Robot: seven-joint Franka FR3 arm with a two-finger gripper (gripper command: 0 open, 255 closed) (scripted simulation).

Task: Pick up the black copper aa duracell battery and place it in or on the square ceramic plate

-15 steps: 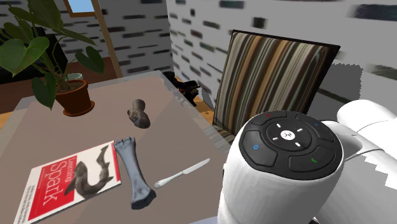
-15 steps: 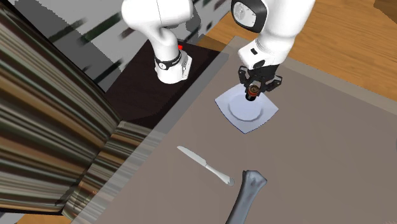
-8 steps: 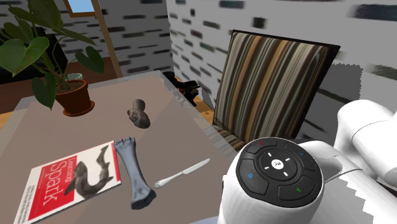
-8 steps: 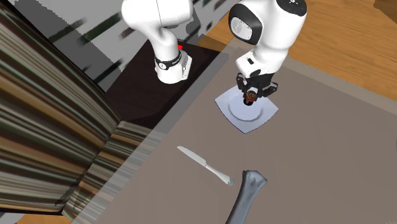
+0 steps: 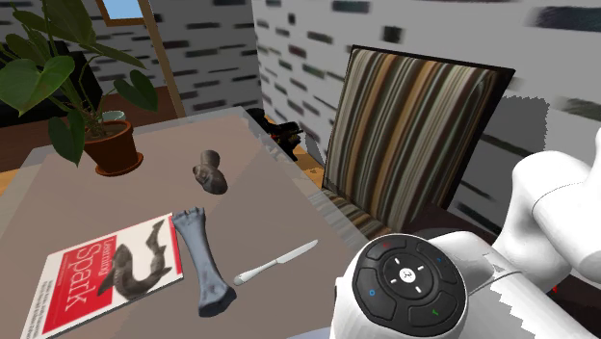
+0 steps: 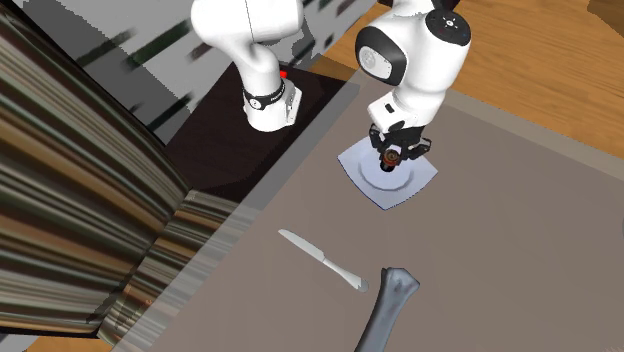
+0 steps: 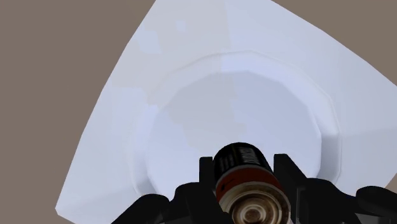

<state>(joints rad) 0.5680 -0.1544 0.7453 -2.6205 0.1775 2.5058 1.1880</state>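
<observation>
Between the two fingers (image 7: 205, 170) of the gripper (image 7: 245, 167), clamped tight: the battery (image 7: 248, 184), black body with a copper band. It points down over the round well of the white square plate (image 7: 184, 57). Contact with the plate: cannot tell. Plate lies near the table (image 6: 500, 250) edge beside the stand (image 6: 230, 140). Arm (image 6: 415, 60) bends over, wrist upright above plate centre.

We count one of each kind: one white square plate (image 7: 191, 38), one black-and-copper battery (image 7: 245, 175), one table knife (image 5: 276, 261), one long grey bone (image 5: 200, 260), one small grey figure (image 5: 211, 174) (we cannot tell of what), one red-and-white book (image 5: 87, 284), one potted plant (image 5: 111, 144), one striped chair (image 5: 414, 125) and one white robot arm (image 6: 415, 60).
</observation>
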